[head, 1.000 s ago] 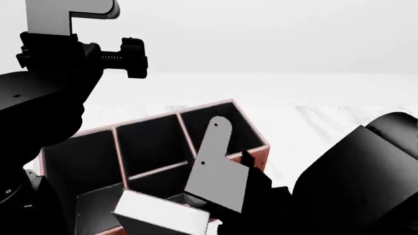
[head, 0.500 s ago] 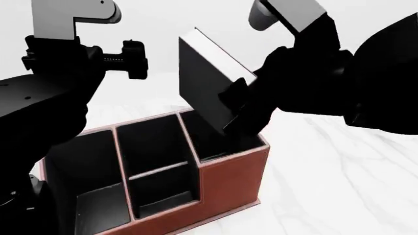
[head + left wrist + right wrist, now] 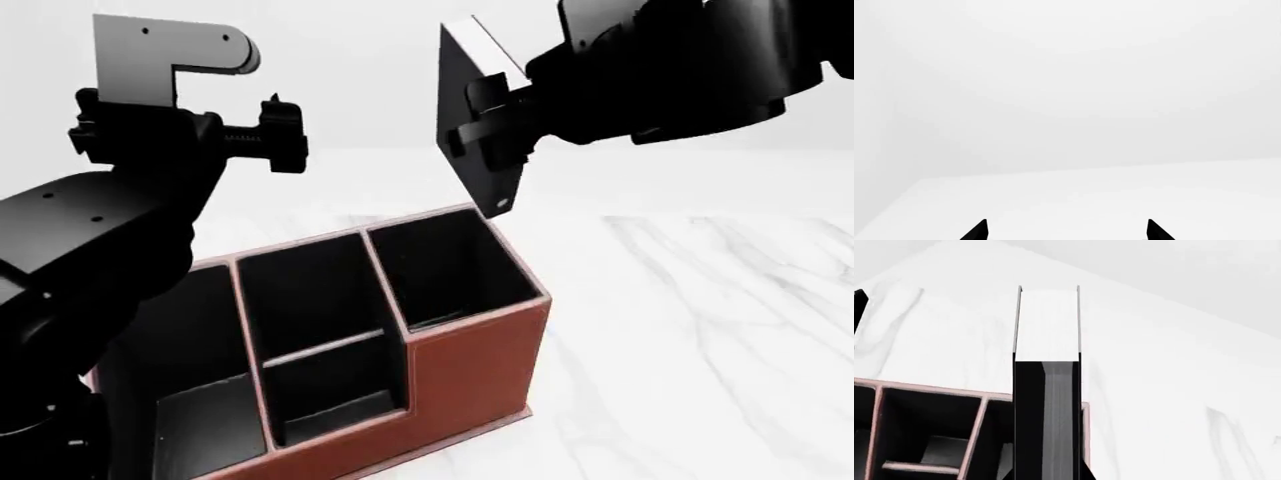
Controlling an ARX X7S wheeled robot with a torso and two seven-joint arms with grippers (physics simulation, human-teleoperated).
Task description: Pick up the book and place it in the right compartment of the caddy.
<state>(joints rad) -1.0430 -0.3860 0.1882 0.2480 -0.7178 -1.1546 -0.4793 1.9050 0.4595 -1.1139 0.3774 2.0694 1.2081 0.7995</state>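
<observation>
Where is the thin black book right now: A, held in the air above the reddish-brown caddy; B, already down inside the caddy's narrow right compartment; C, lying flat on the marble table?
A: the right tool grips the thin black book above the reddish-brown caddy.

white marble table (image 3: 694,330), caddy (image 3: 474,365) standing on it
</observation>
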